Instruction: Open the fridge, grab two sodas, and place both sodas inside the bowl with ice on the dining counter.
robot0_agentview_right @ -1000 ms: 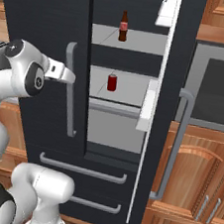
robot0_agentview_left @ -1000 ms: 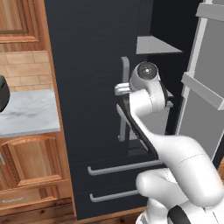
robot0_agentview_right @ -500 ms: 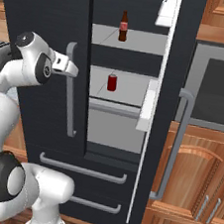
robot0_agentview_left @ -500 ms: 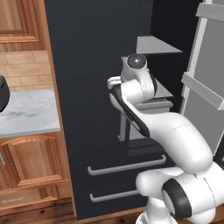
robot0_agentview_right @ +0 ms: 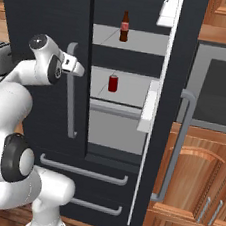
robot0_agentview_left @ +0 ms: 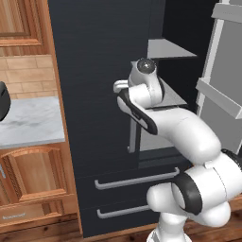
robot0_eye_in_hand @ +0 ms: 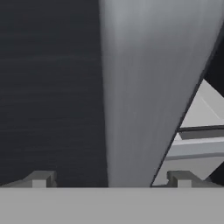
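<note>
The claw (robot0_eye_in_hand: 109,178) is spread wide with nothing in it, straddling the fridge's (robot0_agentview_right: 48,10) left door handle (robot0_agentview_right: 71,94) (right door open, sodas (robot0_agentview_right: 113,83) shelved inside), apparently to pull it.

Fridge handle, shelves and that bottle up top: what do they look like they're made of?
Fridge handle: looks like brushed grey metal, a matte bar with a soft sheen in the hand view. Shelves: pale grey, flat and opaque, probably plastic or painted metal. Bottle: dark brown with red label and cap, glass or plastic, can't tell which.
</note>
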{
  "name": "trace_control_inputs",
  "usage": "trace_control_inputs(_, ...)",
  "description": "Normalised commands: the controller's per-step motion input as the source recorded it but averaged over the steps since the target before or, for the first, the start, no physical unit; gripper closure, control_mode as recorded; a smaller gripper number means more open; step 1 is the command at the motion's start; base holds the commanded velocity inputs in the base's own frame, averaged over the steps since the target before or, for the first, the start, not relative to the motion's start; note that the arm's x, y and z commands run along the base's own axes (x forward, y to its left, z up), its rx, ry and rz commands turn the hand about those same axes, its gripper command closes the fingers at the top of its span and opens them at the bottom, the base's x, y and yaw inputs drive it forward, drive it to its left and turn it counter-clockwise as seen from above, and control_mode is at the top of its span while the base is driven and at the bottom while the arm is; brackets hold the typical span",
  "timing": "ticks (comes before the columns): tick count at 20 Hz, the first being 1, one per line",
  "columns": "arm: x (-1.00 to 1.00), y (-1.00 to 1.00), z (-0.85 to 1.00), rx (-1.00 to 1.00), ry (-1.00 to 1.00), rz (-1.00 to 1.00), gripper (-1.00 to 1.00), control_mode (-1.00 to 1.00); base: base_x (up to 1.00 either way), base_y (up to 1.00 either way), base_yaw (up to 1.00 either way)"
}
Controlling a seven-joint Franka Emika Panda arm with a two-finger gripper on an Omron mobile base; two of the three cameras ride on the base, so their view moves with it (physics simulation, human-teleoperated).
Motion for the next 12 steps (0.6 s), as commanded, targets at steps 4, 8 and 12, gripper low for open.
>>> trace_control_inputs(4,0.35,0.0,-0.01,0.06,-0.01,0.01,-1.0,-1.0,0.0,0.0,0.0)
trace_control_inputs(8,0.38,0.0,-0.01,0.04,0.0,0.0,-1.0,-1.0,0.0,0.0,0.0)
trace_control_inputs(12,0.46,0.0,-0.03,0.01,0.0,0.0,1.0,-1.0,0.0,0.0,0.0)
